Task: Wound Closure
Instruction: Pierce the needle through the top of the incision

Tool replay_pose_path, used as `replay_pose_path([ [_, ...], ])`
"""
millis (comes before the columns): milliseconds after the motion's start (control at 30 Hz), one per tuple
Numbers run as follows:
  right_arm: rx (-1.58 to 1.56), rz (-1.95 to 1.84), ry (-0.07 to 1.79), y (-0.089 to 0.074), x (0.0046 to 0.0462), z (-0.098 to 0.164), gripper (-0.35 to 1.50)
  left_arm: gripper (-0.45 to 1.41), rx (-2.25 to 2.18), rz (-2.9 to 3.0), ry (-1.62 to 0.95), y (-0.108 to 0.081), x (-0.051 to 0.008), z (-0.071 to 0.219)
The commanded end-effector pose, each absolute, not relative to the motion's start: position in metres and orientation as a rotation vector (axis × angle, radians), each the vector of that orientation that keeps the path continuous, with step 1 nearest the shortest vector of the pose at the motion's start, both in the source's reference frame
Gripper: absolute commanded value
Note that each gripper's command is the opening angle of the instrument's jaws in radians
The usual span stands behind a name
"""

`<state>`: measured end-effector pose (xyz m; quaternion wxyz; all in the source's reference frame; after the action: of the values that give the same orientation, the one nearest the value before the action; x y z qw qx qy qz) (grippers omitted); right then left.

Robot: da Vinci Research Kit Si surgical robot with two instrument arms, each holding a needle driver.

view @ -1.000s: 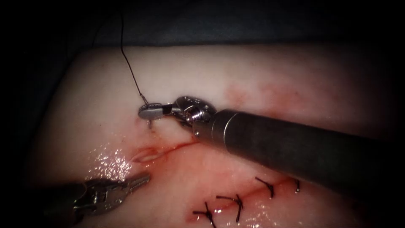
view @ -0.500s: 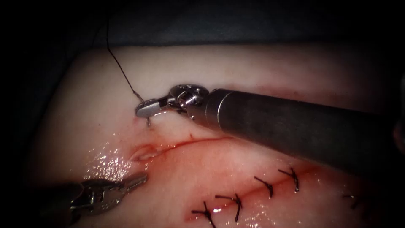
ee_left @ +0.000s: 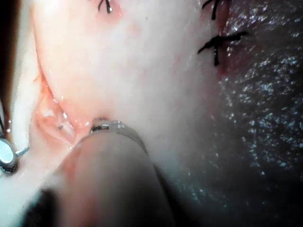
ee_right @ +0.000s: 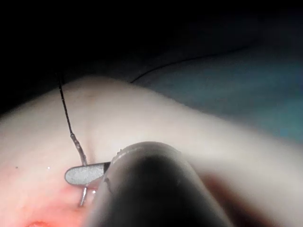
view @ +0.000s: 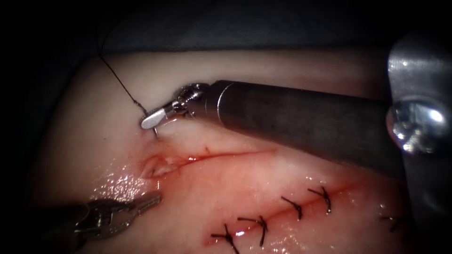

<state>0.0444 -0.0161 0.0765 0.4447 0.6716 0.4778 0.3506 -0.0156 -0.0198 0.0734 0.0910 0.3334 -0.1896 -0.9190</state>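
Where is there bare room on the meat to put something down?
Bare tissue lies between the open cut and the row of stitches. It is crowded at the cut's left end: the right tool holds the needle near its thread end, tip in tissue, and the left tool waits empty.

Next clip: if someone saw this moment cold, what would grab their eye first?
Probably the right tool, its jaws shut on the needle near the thread end, the point down at the tissue just above the open cut. The thread trails up and left from there. Next, the dark finished stitches at lower right, and the left tool hovering empty below the cut.
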Motion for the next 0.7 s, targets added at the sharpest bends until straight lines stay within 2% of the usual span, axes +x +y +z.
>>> replay_pose_path([
  [33, 1.672, 0.876, 1.180, -0.0166, 0.0453, 0.0764, -0.35, -0.45, 0.992, -2.730, -0.565, -0.0194, -0.0162, 0.0738],
  [467, 1.682, 0.871, 1.177, -0.0222, 0.0440, 0.0730, -0.35, -0.45, 0.991, -2.740, -0.555, -0.0181, -0.0157, 0.0738],
  [633, 1.674, 0.925, 1.241, -0.0220, 0.0440, 0.0730, -0.35, -0.45, 0.982, -2.742, -0.556, -0.0181, -0.0152, 0.0738],
  [667, 1.655, 0.932, 1.274, -0.0216, 0.0440, 0.0731, -0.28, -0.45, 0.982, -2.742, -0.556, -0.0181, -0.0151, 0.0738],
  [700, 1.619, 0.953, 1.309, -0.0210, 0.0439, 0.0733, 0.34, -0.45, 0.982, -2.742, -0.556, -0.0181, -0.0150, 0.0738],
])
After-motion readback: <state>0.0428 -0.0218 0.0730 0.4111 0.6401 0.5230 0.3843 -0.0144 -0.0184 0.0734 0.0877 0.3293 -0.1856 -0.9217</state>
